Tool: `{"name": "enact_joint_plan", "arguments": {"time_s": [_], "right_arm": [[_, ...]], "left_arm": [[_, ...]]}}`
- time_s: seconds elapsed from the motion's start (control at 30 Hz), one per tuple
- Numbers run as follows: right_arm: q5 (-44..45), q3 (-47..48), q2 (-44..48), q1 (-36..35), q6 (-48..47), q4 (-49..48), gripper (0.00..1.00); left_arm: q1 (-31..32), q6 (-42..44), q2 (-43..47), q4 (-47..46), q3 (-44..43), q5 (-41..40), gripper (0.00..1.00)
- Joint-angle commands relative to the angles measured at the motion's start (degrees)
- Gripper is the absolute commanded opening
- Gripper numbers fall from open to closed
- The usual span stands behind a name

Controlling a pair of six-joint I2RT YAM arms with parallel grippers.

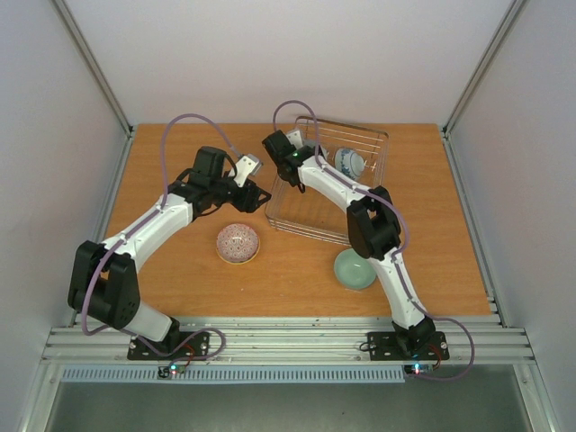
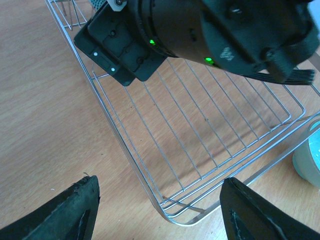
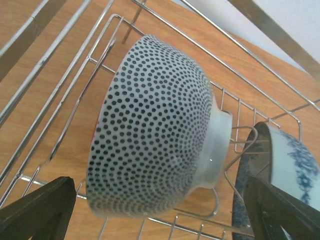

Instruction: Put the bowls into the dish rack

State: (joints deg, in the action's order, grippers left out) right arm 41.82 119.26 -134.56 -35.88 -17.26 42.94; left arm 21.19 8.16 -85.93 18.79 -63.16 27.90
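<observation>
The wire dish rack point(image 1: 360, 200) stands at the back centre. A blue-and-white bowl point(image 1: 350, 162) leans in its far part. In the right wrist view a white bowl with dark dots point(image 3: 155, 125) stands on its side in the rack point(image 3: 75, 80), next to the blue-and-white bowl point(image 3: 292, 165). My right gripper point(image 3: 155, 220) is open just short of the dotted bowl, holding nothing. A pink-red patterned bowl point(image 1: 238, 243) and a pale green bowl point(image 1: 355, 269) sit on the table. My left gripper point(image 2: 165, 215) is open and empty above the rack's near left corner point(image 2: 180, 210).
My right arm's black wrist point(image 2: 200, 30) hangs over the rack floor close ahead of the left gripper. The pale green bowl point(image 2: 310, 160) shows at that view's right edge. My right forearm point(image 1: 373, 225) crosses the rack's near right side. Metal frame posts border the wooden table.
</observation>
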Motion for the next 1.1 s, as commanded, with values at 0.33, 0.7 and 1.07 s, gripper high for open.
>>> {"name": "enact_joint_plan", "arguments": {"time_s": [0.33, 0.7, 1.07], "right_arm": [[-9.38, -23.67, 28.42, -0.33, 2.8, -8.62, 0.95], [-19.04, -50.17, 57.56, -0.41, 16.76, -0.95, 0.86], [-19.3, -67.92, 82.43, -1.04, 34.89, 15.58, 0.69]], "left_arm": [[-0.13, 0.89, -1.03, -2.01, 0.08, 0.32, 0.66], [-0.18, 0.47, -2.05, -1.12, -0.6, 2.28, 0.66], [-0.11, -0.13, -1.63, -1.03, -0.83, 4.0, 0.66]]}}
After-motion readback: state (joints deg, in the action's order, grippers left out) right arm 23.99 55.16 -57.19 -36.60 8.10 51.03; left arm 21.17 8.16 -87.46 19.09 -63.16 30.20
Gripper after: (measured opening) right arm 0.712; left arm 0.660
